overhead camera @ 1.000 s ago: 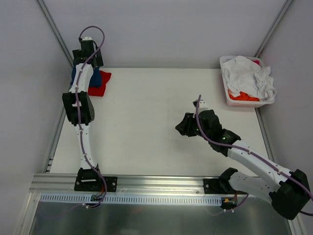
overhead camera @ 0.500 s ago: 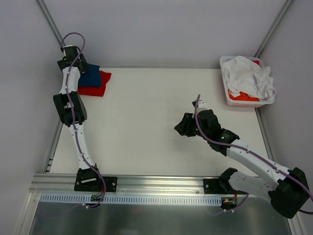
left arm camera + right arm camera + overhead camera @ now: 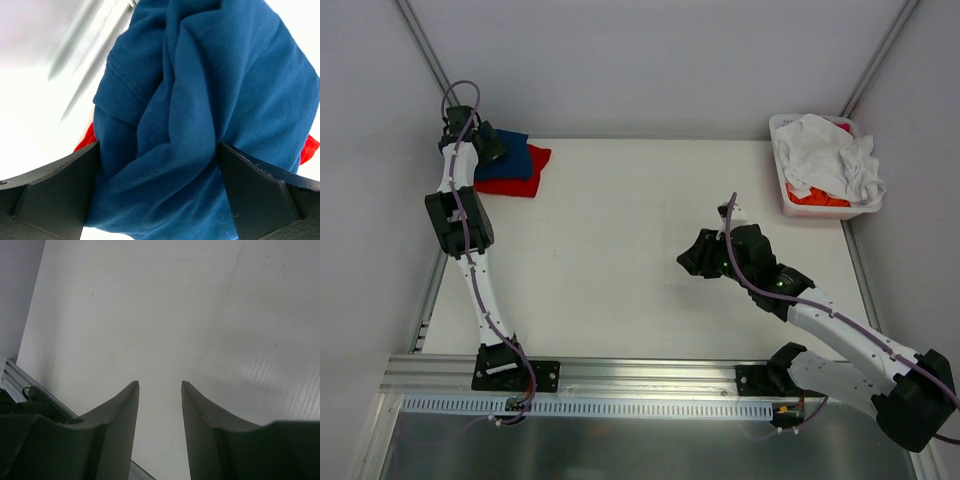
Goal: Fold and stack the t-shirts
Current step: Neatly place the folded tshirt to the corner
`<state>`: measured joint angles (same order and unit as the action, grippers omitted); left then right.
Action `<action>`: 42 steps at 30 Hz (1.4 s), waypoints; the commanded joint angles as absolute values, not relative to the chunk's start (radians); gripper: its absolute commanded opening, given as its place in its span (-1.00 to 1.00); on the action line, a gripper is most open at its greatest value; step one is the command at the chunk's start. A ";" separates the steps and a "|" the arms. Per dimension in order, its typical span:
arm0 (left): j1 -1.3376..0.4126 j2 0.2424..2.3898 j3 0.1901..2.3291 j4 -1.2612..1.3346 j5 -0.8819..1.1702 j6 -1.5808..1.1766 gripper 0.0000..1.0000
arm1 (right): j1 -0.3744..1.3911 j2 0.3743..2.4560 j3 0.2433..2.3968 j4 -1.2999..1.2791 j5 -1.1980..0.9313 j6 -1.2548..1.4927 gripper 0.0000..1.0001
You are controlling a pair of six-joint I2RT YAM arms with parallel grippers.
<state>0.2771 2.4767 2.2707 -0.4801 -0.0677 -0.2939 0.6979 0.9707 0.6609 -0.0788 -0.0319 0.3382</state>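
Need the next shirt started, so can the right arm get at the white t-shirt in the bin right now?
Probably yes: the right gripper is open and empty, the white t-shirt lies atop the bin, only bare table between.

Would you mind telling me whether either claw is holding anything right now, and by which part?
Nothing is held. The left claw stands wide open over the blue t-shirt; the right claw is open and empty above the table.

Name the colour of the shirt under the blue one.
That shirt is red, clearest in top view.
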 commanded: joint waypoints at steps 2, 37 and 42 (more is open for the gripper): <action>0.291 2.476 2.205 -0.565 0.070 -0.405 0.98 | 0.692 0.927 0.669 -0.038 -0.044 0.367 -0.14; 0.242 1.959 2.088 -0.577 -0.078 -0.420 0.98 | 0.696 0.867 0.650 -0.078 -0.021 0.365 -0.14; 0.169 1.872 2.016 -0.577 -0.110 -0.437 0.98 | 0.696 0.907 0.705 -0.094 -0.023 0.339 -0.10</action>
<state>0.2188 1.9469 2.0651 -0.5617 -0.0849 -0.4133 0.6975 0.8921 0.6376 -0.0948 -0.0322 0.3634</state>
